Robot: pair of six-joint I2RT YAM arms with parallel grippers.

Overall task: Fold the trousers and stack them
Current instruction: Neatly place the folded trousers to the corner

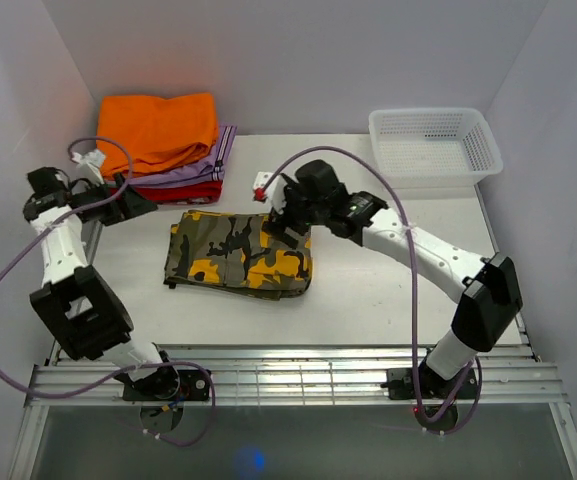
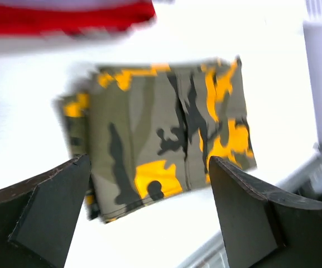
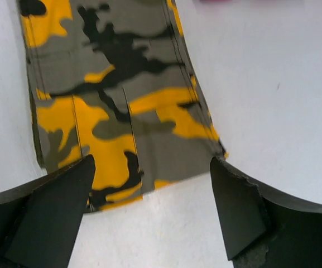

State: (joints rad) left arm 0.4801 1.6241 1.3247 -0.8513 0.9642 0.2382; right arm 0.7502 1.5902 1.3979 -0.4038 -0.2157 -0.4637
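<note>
Right gripper (image 3: 151, 181) apart over trousers (image 1: 240, 253) edge, left gripper (image 2: 149, 178) apart too, cloth folded flat, olive, black, yellow-orange camouflage

No legible text, brand, number or sign anywhere; small white-and-red tag (image 1: 261, 187) left of centre in the upper half and white tag (image 1: 89, 158) at upper left too small to read.

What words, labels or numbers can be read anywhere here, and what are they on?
None can be read.
The trousers show only camouflage print, with no label in view.
The basket and the stacked clothes bear no writing.
A small red and white tag near the trousers is too small to tell whether it carries text.
</note>
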